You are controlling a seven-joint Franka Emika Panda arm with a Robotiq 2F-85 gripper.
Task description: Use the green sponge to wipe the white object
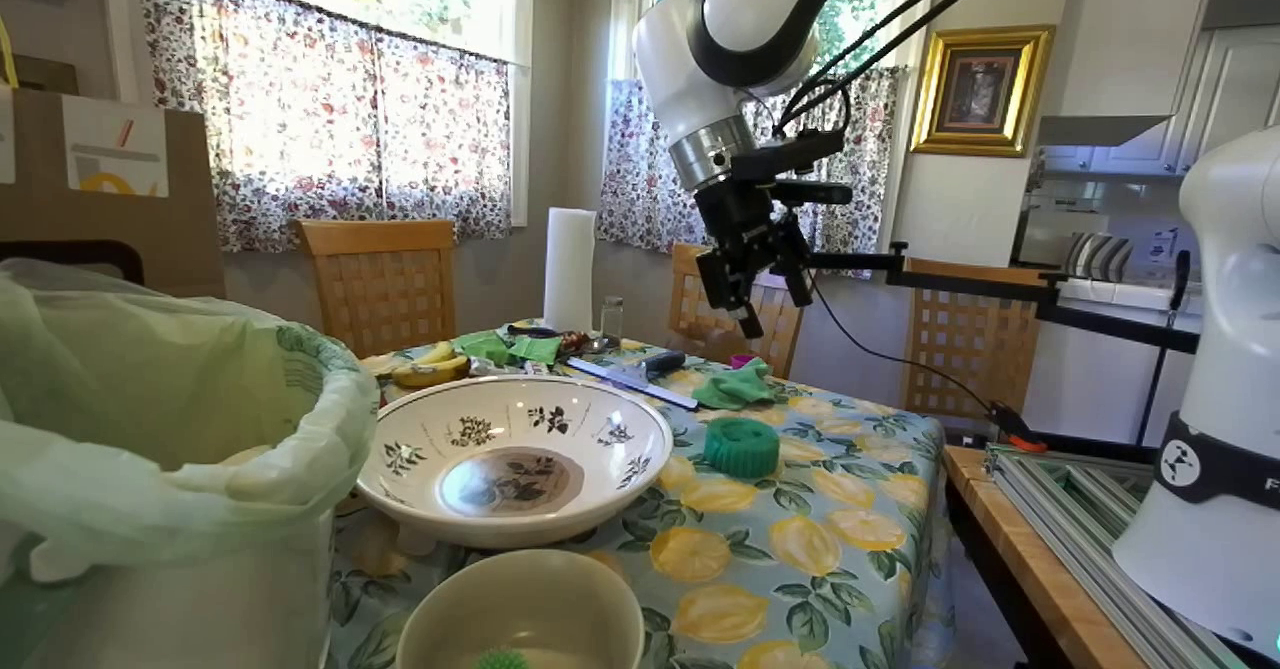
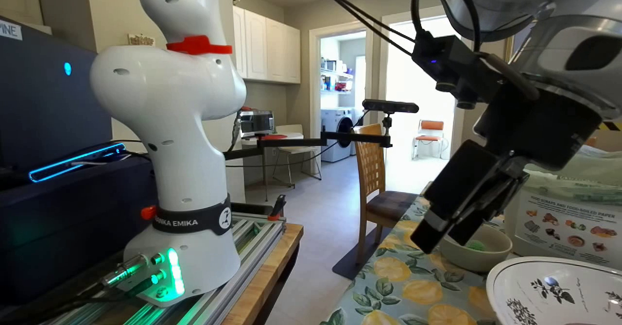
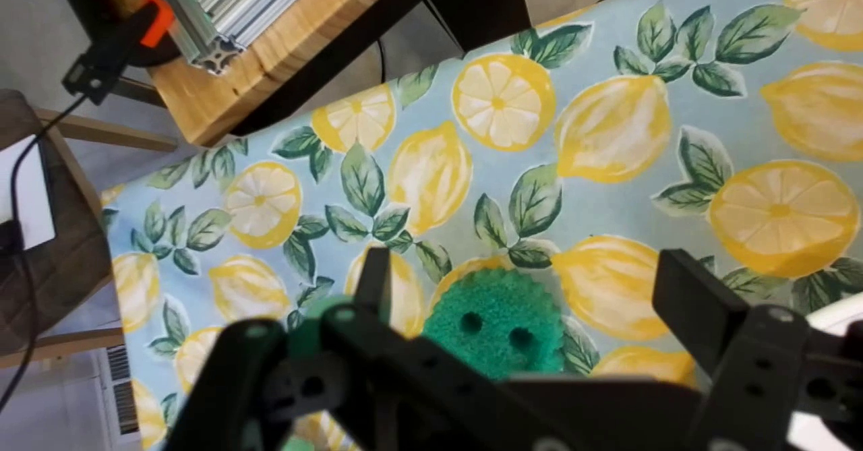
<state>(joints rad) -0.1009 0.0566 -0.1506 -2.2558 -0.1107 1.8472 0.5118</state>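
Note:
The green sponge is a round, scallop-edged block lying on the lemon-print tablecloth. In the wrist view the sponge shows two holes in its top. My gripper is open and empty, well above the table. In the wrist view the gripper's fingers stand wide apart, with the sponge below between them, nearer the left finger. The gripper also shows in an exterior view, where the sponge is out of view. The white object, a cream bowl, stands at the near table end; it also shows in an exterior view.
A wide patterned dish stands beside the sponge. A bright green spiky item lies in the cream bowl. A lined bin stands beside the dishes. A green cloth, a squeegee, bananas and a paper roll lie farther back.

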